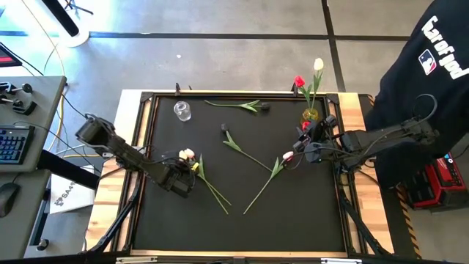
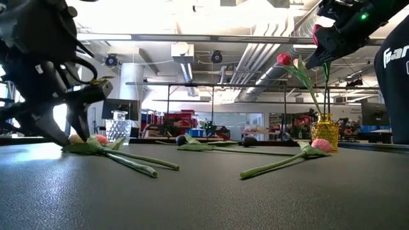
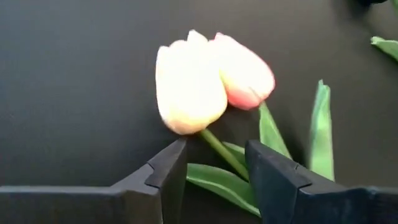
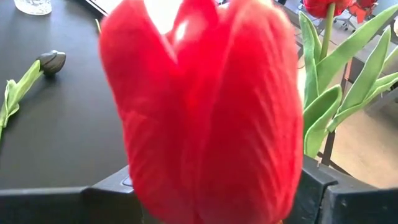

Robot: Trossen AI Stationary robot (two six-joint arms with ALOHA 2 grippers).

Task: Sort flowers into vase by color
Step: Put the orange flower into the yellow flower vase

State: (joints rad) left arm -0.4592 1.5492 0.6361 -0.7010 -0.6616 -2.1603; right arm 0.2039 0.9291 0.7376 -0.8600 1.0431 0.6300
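My left gripper (image 3: pixel 214 177) (image 1: pixel 186 166) is low over the mat's left side and open. Its fingers stand on either side of the stem of a white-yellow tulip (image 3: pixel 189 84) that lies on the mat, head against a pink tulip (image 3: pixel 245 71). My right gripper (image 1: pixel 300 143) (image 2: pixel 327 38) hovers by the yellow vase (image 1: pixel 311 114) and is shut on a red tulip (image 4: pixel 205 112), whose head fills its wrist view. That vase holds a red tulip (image 1: pixel 299 81) and a white one (image 1: pixel 318 64). Another pink tulip (image 1: pixel 288 156) and two dark ones (image 1: pixel 264 107) (image 1: pixel 225 129) lie flat on the mat. My right gripper holds the red tulip lifted clear of the table, its head (image 2: pixel 317 30) high above the mat. The head itself hides the place of contact, so the part held cannot be told.
A clear glass vase (image 1: pixel 182 111) stands at the mat's far left. A person in a dark sweatshirt (image 1: pixel 425 66) stands at the table's far right corner. Bare mat (image 1: pixel 293 213) lies toward the near edge. A keyboard (image 1: pixel 11 144) sits on a side desk at left.
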